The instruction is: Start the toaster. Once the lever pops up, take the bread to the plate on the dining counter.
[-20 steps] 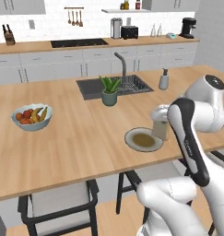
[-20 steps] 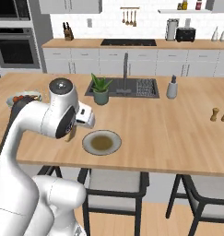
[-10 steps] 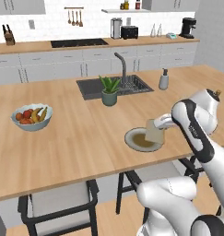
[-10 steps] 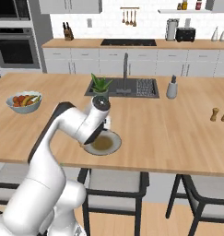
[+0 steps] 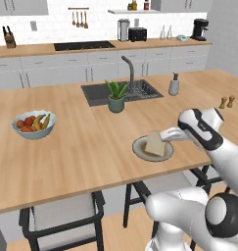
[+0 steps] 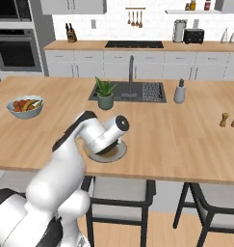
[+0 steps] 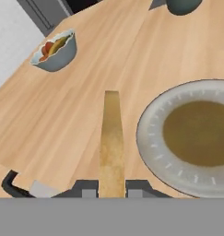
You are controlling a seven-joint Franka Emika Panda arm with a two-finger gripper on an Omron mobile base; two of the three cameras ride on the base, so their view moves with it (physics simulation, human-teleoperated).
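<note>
My gripper point(image 5: 163, 137) is shut on the bread point(image 5: 154, 143), a pale tan slice held on edge low over the grey plate point(image 5: 140, 151) on the light-wood dining counter point(image 5: 81, 147). In the hand view the bread point(image 7: 112, 138) rises edge-on between my fingertips point(image 7: 88, 191), just left of the plate's rim point(image 7: 148, 138). Whether the slice touches the plate I cannot tell. My arm covers part of the plate point(image 6: 111, 155) in the right base view. The black toaster point(image 5: 137, 34) stands far off on the back wall counter, and the right base view has this toaster point(image 6: 193, 35) too.
A fruit bowl point(image 5: 33, 124) sits at the counter's left. A potted plant point(image 5: 116, 96) stands by the dark sink point(image 5: 140, 89), with a soap bottle point(image 5: 174, 86) beyond. Two small shakers point(image 5: 226, 102) are at the right. Chairs point(image 5: 61, 223) stand under the counter's near edge.
The arm has swung down and stretched out low over the counter, carrying the bread from above and beside the plate to just over it.
</note>
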